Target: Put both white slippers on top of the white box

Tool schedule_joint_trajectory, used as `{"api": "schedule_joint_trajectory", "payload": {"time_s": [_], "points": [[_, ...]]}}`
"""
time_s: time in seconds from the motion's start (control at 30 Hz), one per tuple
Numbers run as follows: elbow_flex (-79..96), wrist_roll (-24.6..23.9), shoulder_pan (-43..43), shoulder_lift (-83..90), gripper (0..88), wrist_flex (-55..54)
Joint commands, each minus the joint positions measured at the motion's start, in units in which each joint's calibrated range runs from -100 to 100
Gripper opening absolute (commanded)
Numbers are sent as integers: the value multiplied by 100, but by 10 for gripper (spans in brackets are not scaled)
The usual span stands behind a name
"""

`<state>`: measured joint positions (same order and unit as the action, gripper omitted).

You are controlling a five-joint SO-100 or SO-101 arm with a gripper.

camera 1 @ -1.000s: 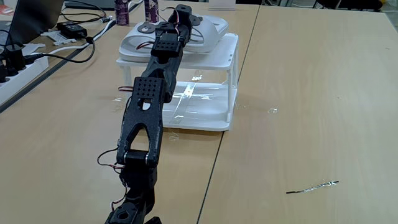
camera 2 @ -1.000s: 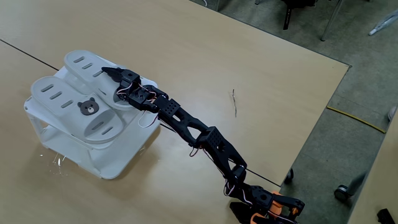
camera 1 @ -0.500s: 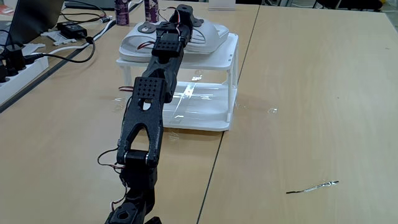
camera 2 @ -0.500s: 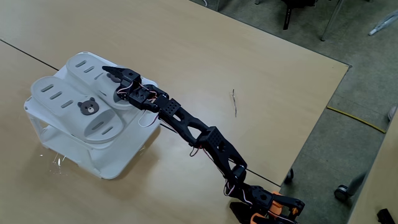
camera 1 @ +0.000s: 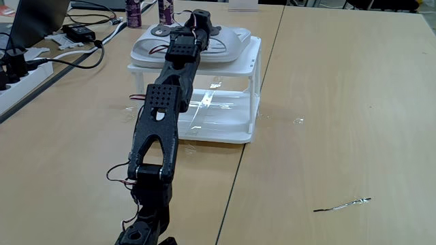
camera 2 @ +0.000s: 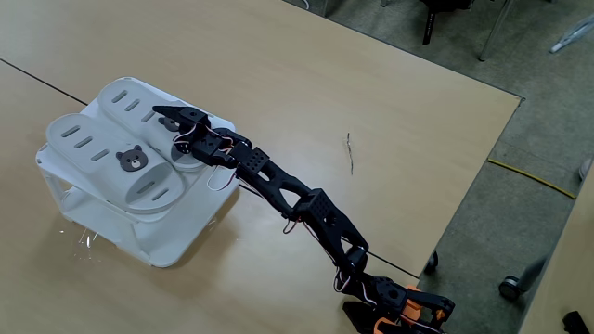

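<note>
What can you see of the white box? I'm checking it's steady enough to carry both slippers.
The white box is a glossy white plastic two-tier stand: flat square top, thin corner legs, lower shelf. It stands upright on the wooden table, straddling the seam between two tabletops. Both white slippers lie side by side on its top, which they nearly cover. The gripper hovers over the further slipper; whether it touches the box cannot be told.

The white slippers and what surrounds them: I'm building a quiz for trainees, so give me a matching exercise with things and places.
Things:
1. white slippers
2. gripper
3. power strip
4. thin wire

Places:
A. bare table, right in a fixed view
B. on the white box
C. over the slippers
D. left table edge in a fixed view

Pairs: 1-B, 2-C, 3-D, 4-A
</note>
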<state>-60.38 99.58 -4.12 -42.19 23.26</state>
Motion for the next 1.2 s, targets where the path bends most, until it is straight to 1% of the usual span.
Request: {"api": "schedule_joint_trajectory", "payload": {"time_s": [0.0,0.8,1.17], "points": [[287,42,58,1143,277,3],[4924,42,58,4450,273,-66],[7837,42,58,7269,273,-66]]}}
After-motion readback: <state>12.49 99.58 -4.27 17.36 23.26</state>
